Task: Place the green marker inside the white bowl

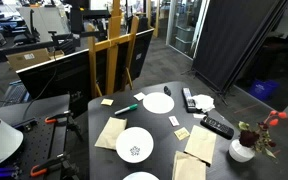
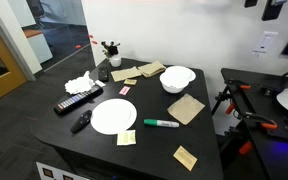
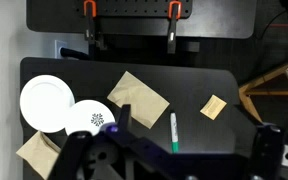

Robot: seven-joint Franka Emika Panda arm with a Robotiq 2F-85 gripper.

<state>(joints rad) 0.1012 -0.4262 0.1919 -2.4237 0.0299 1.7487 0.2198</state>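
Wrist view is showing the green marker (image 3: 173, 131) lying flat on the black table (image 3: 234, 80), apart from the white bowl (image 3: 92, 118), with a tan napkin (image 3: 137, 97) sitting between the two and a plain white plate (image 3: 46, 103) pressing up against the bowl's other side. The gripper (image 3: 174, 162) is filling the bottom edge as a dark blur and appears to be touching nothing; its jaws are standing wide open. In an exterior view the green marker (image 2: 162, 123) is lying just beside that napkin (image 2: 186, 109), and the white bowl (image 2: 177, 78) is sitting beyond it. The green marker is looking light and stiff, a smooth round plastic barrel, so it is likely to roll or squirt sideways under an off-centre pinch. Because it is lying so low, the fingertips are probably going to need to come almost down to the tabletop. The safest hold seems to be across the barrel near mid-length, jaws square to its long axis. Being about as long as the bowl is wide, it may not be dropping in easily.
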